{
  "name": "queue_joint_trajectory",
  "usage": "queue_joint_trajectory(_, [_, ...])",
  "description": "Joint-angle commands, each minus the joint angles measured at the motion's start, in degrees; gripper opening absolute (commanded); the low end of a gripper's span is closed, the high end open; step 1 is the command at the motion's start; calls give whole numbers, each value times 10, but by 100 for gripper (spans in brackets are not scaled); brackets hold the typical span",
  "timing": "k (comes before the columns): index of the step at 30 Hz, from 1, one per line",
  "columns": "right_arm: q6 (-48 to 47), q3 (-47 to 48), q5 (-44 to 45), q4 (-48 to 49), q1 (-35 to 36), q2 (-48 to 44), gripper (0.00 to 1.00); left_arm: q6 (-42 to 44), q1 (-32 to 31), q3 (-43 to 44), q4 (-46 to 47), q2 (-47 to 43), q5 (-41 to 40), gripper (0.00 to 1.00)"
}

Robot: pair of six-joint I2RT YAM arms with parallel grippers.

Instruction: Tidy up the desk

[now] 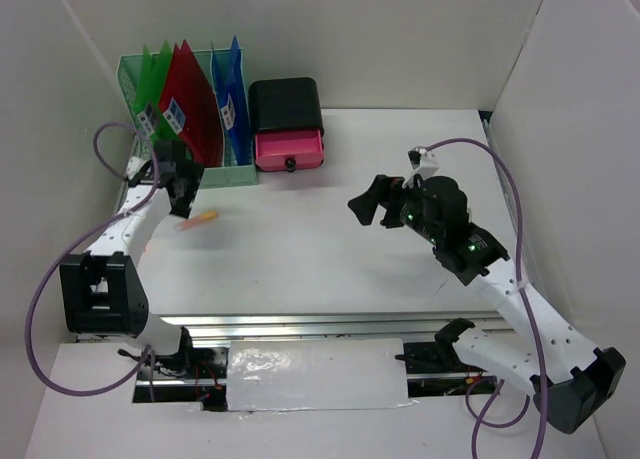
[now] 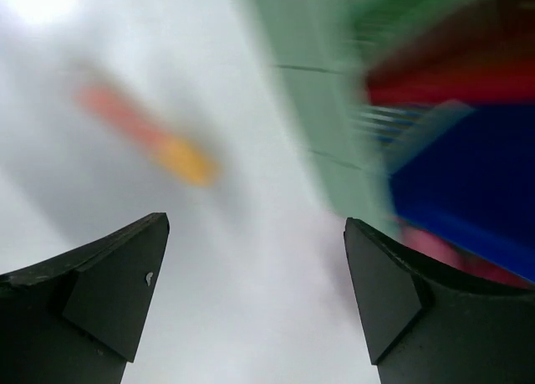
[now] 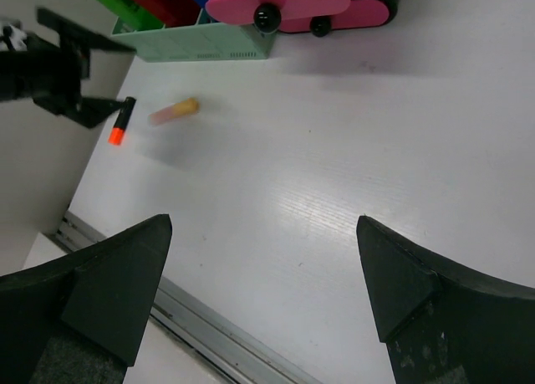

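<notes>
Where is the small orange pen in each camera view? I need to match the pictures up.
Top view: the pen lies on the desk, left of centre, just in front of the green file rack.
Left wrist: the pen is a blurred streak at upper left, with the rack to its right.
Right wrist: the pen is at upper left, below the rack.
Shared landmark: the green file rack, close to the pen in all three.
</notes>
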Motion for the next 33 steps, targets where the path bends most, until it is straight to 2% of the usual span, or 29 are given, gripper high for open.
queue_joint_trajectory(1, [-4, -12, -40, 60, -2, 4, 100, 34, 46, -64, -69, -25, 49, 100])
queue_joint_trajectory(4, [2, -10, -54, 64, -2, 12, 100, -21, 59, -80, -104, -37, 1, 100])
queue_joint_trajectory(9, [-3, -8, -45, 57, -2, 0, 100, -95, 64, -59, -120, 19, 1, 100])
queue_joint_trajectory(15, [-15, -6, -27, 41, -3, -14, 100, -110, 71, 38, -163, 172, 15, 100])
queue_joint_trajectory(18, [-18, -5, -20, 37, -3, -16, 100, -98, 71, 68, -163, 218, 28, 100])
queue_joint_trajectory(23, [-18, -8, -20, 43, -3, -18, 100, -110, 71, 71, -174, 245, 32, 95])
queue_joint_trajectory(27, [-16, -5, -17, 44, -2, -17, 100, -114, 71, 27, -138, 230, 33, 87])
queue_joint_trajectory(29, [-14, -6, -16, 46, -3, -20, 100, -105, 70, 15, -120, 229, 36, 76])
queue_joint_trajectory(30, [-14, -7, -11, 46, -2, -22, 100, -106, 71, 13, -123, 230, 35, 61])
queue_joint_trajectory(32, [-14, -8, -5, 45, -2, -26, 100, -103, 71, 7, -120, 223, 41, 51])
queue_joint_trajectory(33, [-14, -8, -1, 44, -2, -28, 100, -105, 71, -1, -122, 218, 45, 24])
